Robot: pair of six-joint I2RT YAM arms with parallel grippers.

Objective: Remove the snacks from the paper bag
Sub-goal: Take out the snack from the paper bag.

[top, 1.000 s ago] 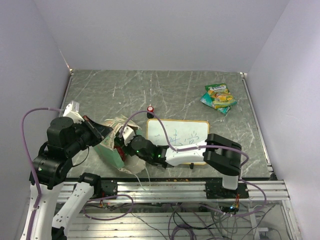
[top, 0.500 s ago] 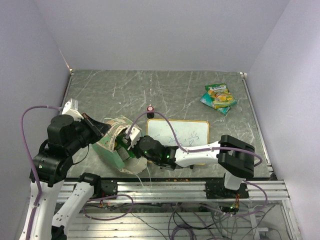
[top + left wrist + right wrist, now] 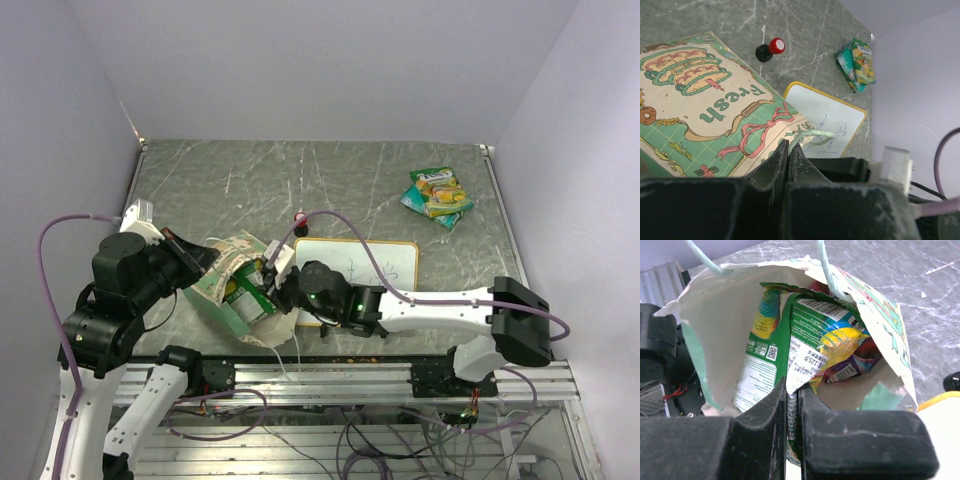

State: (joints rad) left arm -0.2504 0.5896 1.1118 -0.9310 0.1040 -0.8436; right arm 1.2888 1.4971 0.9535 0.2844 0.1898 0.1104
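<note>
The paper bag [image 3: 222,283] lies on its side at the near left, mouth toward the right arm. My left gripper [image 3: 788,146] is shut on its pale string handle [image 3: 816,135] and holds the top edge up. Inside the bag [image 3: 705,305] are snacks: a green packet [image 3: 812,337] and a purple one [image 3: 852,366]. My right gripper [image 3: 792,390] is shut on the lower edge of the green packet at the bag's mouth [image 3: 262,290]. Two more snacks [image 3: 437,194] lie stacked at the far right of the table.
A wood-framed whiteboard [image 3: 380,262] lies flat just right of the bag, under the right arm. A small red-topped black knob [image 3: 300,217] stands behind it. The table's near edge and metal rail [image 3: 350,375] run close in front.
My right gripper has lifted the green packet at the bag's mouth, and its arm has stretched out to the right. The left gripper has held the handle in place.
</note>
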